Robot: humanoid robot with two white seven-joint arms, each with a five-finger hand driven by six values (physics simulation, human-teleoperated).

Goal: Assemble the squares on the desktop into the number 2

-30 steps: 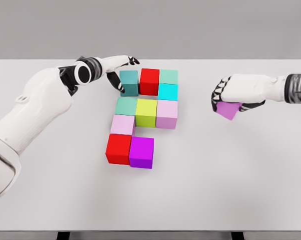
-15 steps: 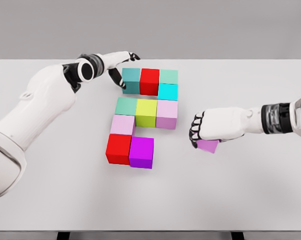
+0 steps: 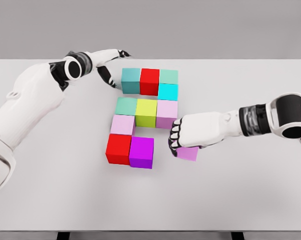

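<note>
The right hand [image 3: 184, 140] has its fingers curled over a small light-purple cube [image 3: 188, 153], carrying it low above the white worktop [image 3: 240, 200], just to the 3 o'clock side of the magenta cube [image 3: 141, 152] and at about 5 o'clock from the pale lilac cube [image 3: 166, 114]. A gap shows between the carried cube and the magenta one, and whether it touches the worktop cannot be told. Outward from there lies the figure: a top row of a dark teal cube [image 3: 130, 81], a red cube [image 3: 150, 81] and a sea-green cube [image 3: 168, 76], with a cyan cube [image 3: 167, 92] under the right end; a middle row of a green-teal cube [image 3: 126, 105], a yellow-green cube [image 3: 146, 112] and the pale lilac one; a pale pink cube [image 3: 122, 124] below the left end; and a bottom row begun by a second red cube [image 3: 118, 148] and the magenta one. At 11 o'clock the left hand [image 3: 110, 62] hovers beside the dark teal cube with fingers loosely spread, holding nothing. By my reading the 2 is nearly complete: only the bottom row's right end is missing, and the carried cube looks meant for it.
</note>
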